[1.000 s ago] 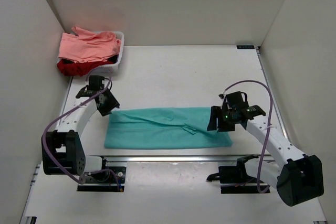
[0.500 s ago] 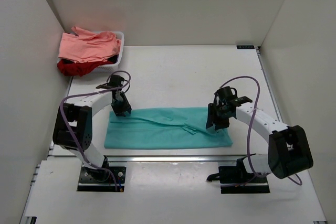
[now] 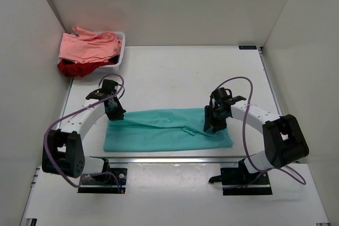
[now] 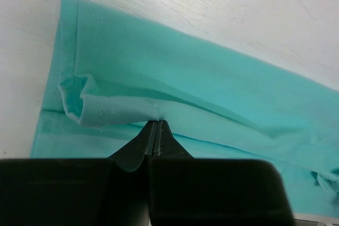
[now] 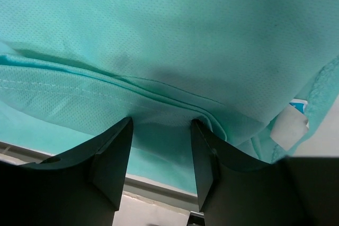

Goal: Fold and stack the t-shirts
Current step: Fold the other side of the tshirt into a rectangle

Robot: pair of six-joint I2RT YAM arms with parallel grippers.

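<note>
Teal mesh t-shirt (image 3: 159,133) (folded oblong)

A white desk (image 3: 175,72) stands boxed in by plain white walls (image 3: 159,3) at the back and both sides, under soft, even light.
</note>
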